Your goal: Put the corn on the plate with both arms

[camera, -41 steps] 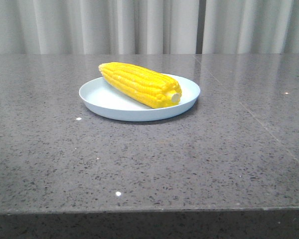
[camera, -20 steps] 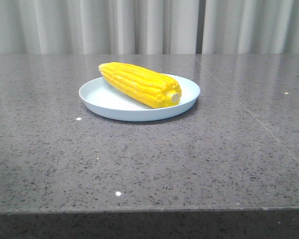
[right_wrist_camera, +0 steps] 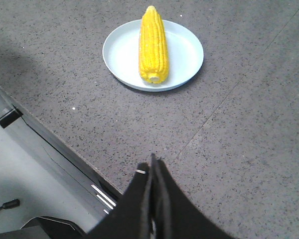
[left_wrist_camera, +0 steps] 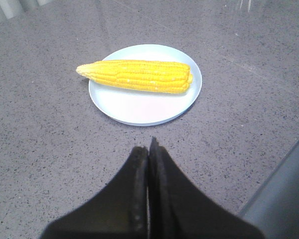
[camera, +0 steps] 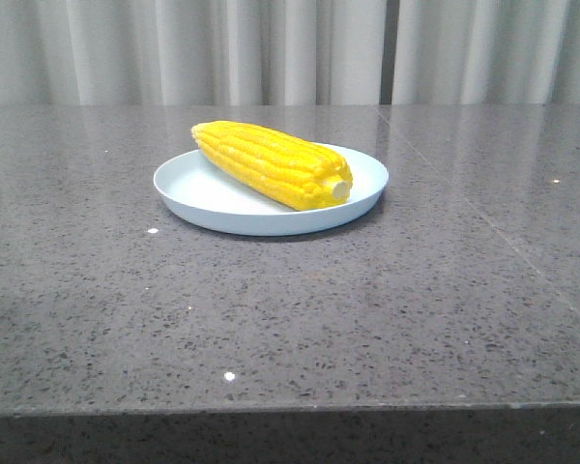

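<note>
Nothing has moved since the earlier front views: the corn lies on the plate exactly as it did then. The ear rests diagonally across the plate, its pale stub end toward the plate's near right rim and its tapered tip reaching just past the far left rim. The plate sits flat on the grey speckled counter, in front of pale curtains.

In the left wrist view the left hand hangs above the counter, well apart from the plate, its two black fingers pressed together with nothing between them. The corn lies across the plate there, tip overhanging the rim.

In the right wrist view the right hand is likewise closed on nothing, fingers meeting in a thin line, over the counter's edge and well apart from the plate. The corn lies with its stub end facing this hand.
</note>
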`<action>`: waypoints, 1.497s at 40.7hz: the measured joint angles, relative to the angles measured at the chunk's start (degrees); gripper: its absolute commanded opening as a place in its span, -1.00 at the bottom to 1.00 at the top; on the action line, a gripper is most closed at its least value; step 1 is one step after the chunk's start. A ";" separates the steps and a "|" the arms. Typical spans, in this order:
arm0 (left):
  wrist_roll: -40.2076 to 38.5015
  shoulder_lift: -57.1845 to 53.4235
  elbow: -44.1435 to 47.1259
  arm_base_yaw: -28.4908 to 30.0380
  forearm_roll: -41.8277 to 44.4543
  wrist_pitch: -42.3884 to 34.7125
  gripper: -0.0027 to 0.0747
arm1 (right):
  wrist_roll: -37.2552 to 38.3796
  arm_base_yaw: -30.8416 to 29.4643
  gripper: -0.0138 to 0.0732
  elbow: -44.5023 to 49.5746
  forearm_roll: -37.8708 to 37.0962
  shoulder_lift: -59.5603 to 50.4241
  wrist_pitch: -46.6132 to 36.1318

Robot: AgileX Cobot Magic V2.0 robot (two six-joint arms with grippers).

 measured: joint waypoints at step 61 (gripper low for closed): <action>-16.77 -36.54 46.03 26.20 13.02 -37.22 -0.98 | 0.00 0.00 -0.84 0.00 0.00 0.00 0.00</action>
